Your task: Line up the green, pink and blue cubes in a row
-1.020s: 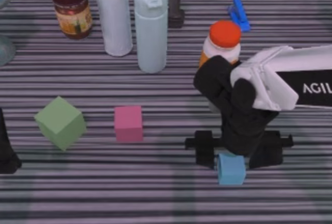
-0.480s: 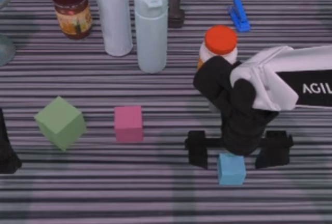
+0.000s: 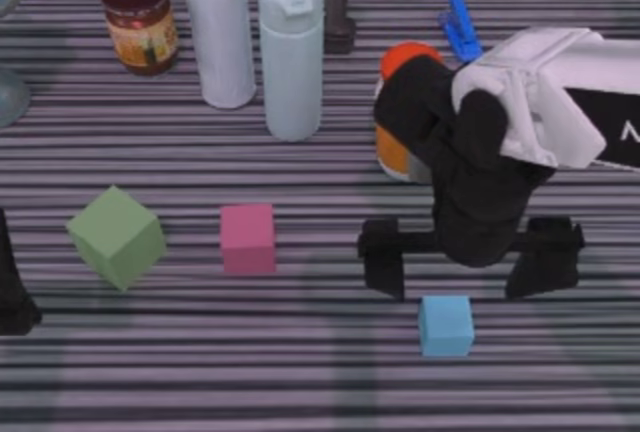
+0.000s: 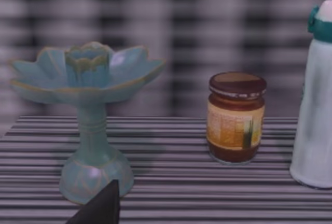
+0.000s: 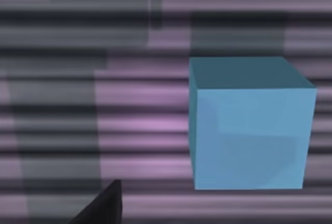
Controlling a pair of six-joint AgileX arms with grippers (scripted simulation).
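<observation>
- Your right gripper (image 3: 470, 270) hangs above the striped table (image 3: 300, 392) on its right half, its two black fingers spread wide and holding nothing.
- The blue cube (image 3: 446, 325) sits on the table just in front of that gripper, apart from both fingers. The right wrist view shows it close up (image 5: 251, 125), flat on one face with clean square edges.
- The pink cube (image 3: 248, 238) lies near the middle of the table, well apart from the blue one. The green cube (image 3: 117, 236) is further left and turned at an angle to the stripes.
- Judged by looks, all three cubes are light, rigid, matte blocks, unlikely to deform or slip much. Take each across two opposite flat sides, low on the body and square to the faces.
- The green cube is the largest and skewed, so expect to need a wide opening and a turned wrist.
- The blue cube lies lower in the top view than the other two, so the row does not look finished.
- Your left arm (image 3: 12, 292) stays parked at the left edge; I cannot tell how its fingers stand.
</observation>
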